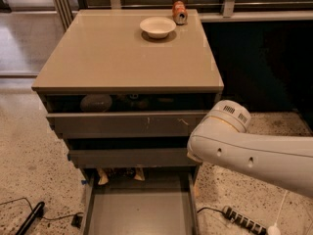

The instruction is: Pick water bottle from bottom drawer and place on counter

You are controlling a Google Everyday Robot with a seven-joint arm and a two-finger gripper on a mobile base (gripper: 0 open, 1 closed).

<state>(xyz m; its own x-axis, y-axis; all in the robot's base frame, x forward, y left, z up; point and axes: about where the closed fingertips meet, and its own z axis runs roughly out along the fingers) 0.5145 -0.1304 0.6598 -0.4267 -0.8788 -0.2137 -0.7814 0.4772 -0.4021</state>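
Note:
The bottom drawer (139, 212) is pulled open at the foot of the grey cabinet, showing a flat grey inside. A few small pale items (102, 176) lie at its back, under the drawer above. I cannot make out the water bottle among them. The beige counter (117, 58) is the cabinet's top. My white arm (244, 151) reaches in from the right, its rounded joint in front of the cabinet's right edge beside the drawers. The gripper itself is out of view.
A white bowl (157, 27) and an orange soda can (179, 12) stand at the back of the counter. The two upper drawers (127, 124) are slightly open, with dark items inside. A power strip (244, 222) and cables lie on the speckled floor.

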